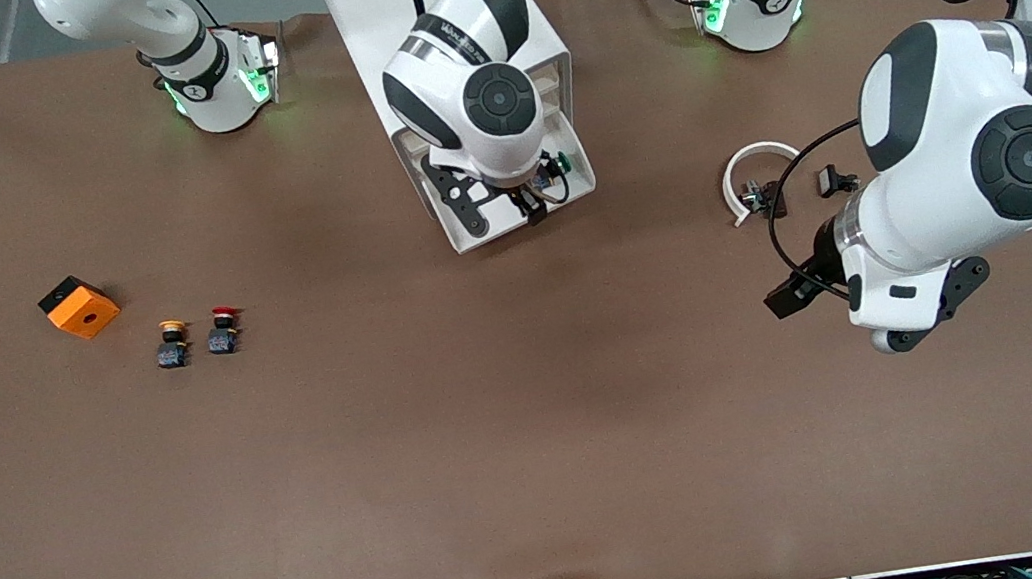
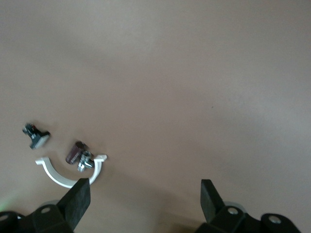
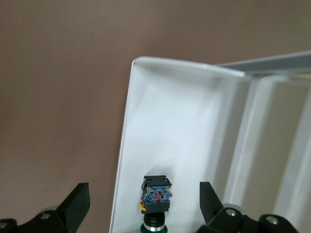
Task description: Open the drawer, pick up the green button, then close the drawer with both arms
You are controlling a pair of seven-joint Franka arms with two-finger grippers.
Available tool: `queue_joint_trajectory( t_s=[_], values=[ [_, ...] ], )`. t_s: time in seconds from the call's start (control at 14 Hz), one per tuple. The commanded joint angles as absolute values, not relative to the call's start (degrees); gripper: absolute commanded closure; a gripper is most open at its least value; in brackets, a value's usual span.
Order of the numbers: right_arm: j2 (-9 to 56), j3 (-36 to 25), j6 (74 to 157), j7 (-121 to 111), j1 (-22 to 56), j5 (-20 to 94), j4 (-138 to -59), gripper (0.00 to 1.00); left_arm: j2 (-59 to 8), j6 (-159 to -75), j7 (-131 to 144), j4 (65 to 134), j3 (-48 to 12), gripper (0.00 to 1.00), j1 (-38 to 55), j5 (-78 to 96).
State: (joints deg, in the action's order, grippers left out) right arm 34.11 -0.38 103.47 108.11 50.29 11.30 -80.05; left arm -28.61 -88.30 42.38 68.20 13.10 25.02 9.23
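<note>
Two white robot arms (image 1: 464, 64) (image 1: 979, 133), one white drawer unit (image 1: 477, 229) at upper centre, three push buttons, green-capped (image 1: 562, 162), red-capped (image 1: 224, 330), yellow-capped (image 1: 172, 343), one orange block (image 1: 78, 307), one white curved clip (image 1: 750, 161), two small black parts (image 1: 836, 180) (image 1: 758, 195)

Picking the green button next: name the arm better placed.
Right. The right gripper hangs open over the open drawer, the button below its jaws. The left gripper waits over bare table.
</note>
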Motion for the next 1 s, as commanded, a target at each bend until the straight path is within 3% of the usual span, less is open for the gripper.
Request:
queue_joint_trajectory(
  t_s=[0.0, 0.29, 0.64, 0.93],
  values=[
    [37.7, -0.9, 105.5, 109.2, 52.4, 12.6, -78.0, 0.00, -25.4, -88.7, 39.0, 70.2, 12.9, 0.00, 25.1, 7.7],
    [39.0, -0.9, 106.6, 109.2, 54.0, 13.2, -78.0, 0.00, -21.9, -89.2, 33.8, 73.3, 13.0, 0.00, 24.8, 7.4],
    [39.6, -1.0, 106.5, 108.5, 55.8, 13.2, -78.5, 0.00, -13.8, -97.4, 22.3, 85.8, 12.9, 0.00, 24.7, 4.0],
    [40.4, -1.0, 106.5, 108.5, 56.2, 12.7, -78.5, 0.00, -11.3, -100.5, 20.2, 92.0, 13.0, 0.00, 25.0, 3.9]
  ],
)
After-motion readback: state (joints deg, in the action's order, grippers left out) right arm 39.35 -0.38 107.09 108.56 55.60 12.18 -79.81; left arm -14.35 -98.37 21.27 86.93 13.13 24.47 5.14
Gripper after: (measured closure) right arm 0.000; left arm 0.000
